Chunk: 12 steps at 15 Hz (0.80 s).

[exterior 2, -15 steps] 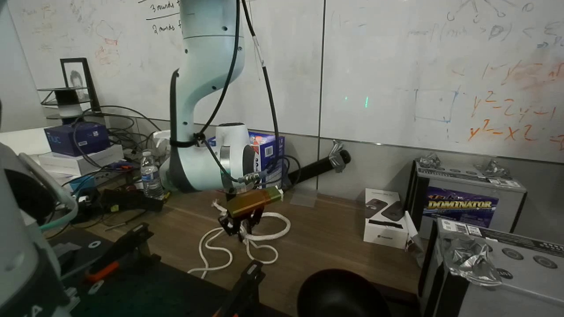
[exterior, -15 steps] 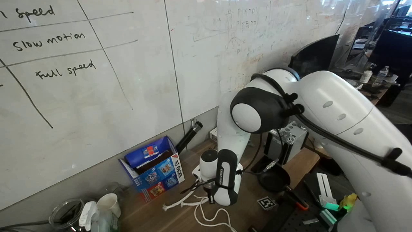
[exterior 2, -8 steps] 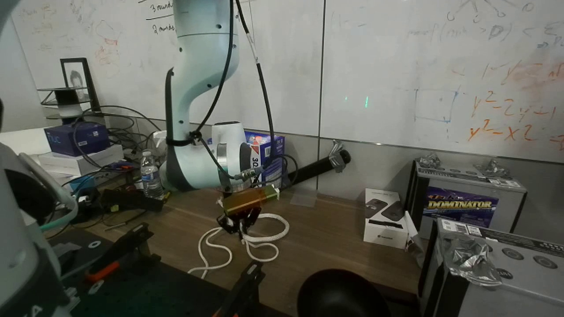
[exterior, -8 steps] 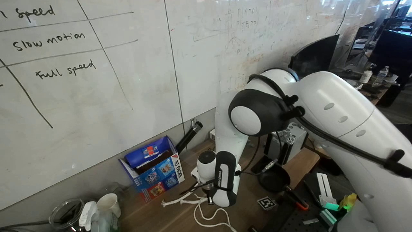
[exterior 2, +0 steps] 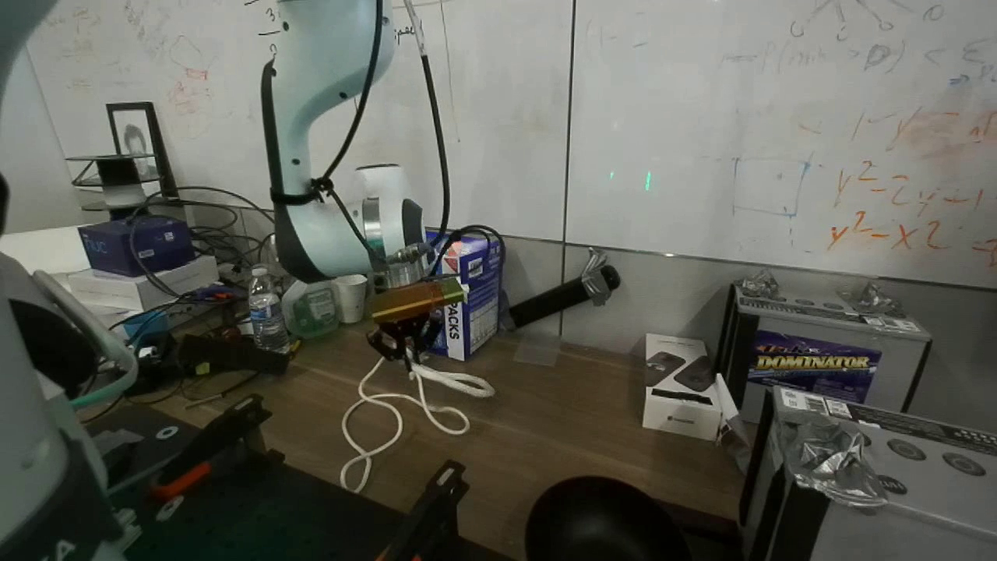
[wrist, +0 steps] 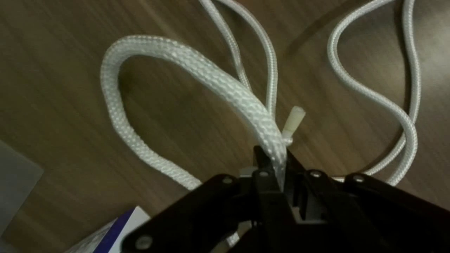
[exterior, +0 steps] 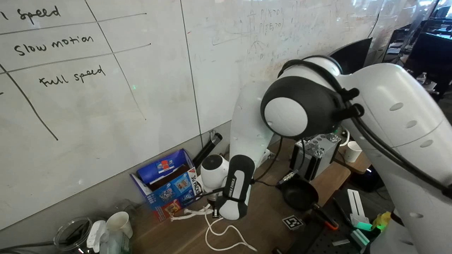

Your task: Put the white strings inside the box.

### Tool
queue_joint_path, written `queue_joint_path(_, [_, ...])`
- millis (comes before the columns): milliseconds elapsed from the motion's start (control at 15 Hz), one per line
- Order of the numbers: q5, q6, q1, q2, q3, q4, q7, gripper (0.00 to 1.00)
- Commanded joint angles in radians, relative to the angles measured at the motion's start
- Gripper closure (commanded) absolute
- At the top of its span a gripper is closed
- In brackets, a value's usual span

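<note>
The white strings [wrist: 211,75] are a thick braided loop and thinner curling cords. My gripper [wrist: 275,154] is shut on the thick part, which runs down between its fingertips. In an exterior view the gripper [exterior 2: 410,362] hangs just above the table with the white strings [exterior 2: 461,380] drooping from it, their thinner curls lying on the wood. The blue box [exterior: 167,194] stands against the whiteboard wall with its top open, close beside the gripper [exterior: 215,212]. Part of the box [exterior 2: 477,308] is hidden behind the arm in an exterior view. Its corner shows low in the wrist view.
A black tube [exterior 2: 561,301] leans on the wall beside the box. A paper cup [exterior: 120,224] and a spray bottle [exterior 2: 311,308] stand on its other side. A white phone box [exterior 2: 681,387], large batteries [exterior 2: 826,343] and a black pan [exterior 2: 604,522] are farther off.
The gripper has closed on the thick cord, risen off the table and shifted toward the blue box. The held cord has lifted with it, and the thin curls have been dragged along.
</note>
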Motion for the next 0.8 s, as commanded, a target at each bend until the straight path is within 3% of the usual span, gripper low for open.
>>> queue_joint_path(0, [0.017, -0.06, 0.04, -0.179, -0.004, -0.071, 0.079, 0.97])
queue_joint_path(267, [0.025, -0.163, 0.06, -0.348, -0.004, -0.066, 0.179, 0.97])
queue_joint_path(400, [0.052, -0.21, 0.042, -0.413, 0.027, -0.034, 0.229, 0.97])
queue_joint_path(733, [0.023, -0.336, 0.078, -0.501, 0.031, 0.11, 0.434, 0.97])
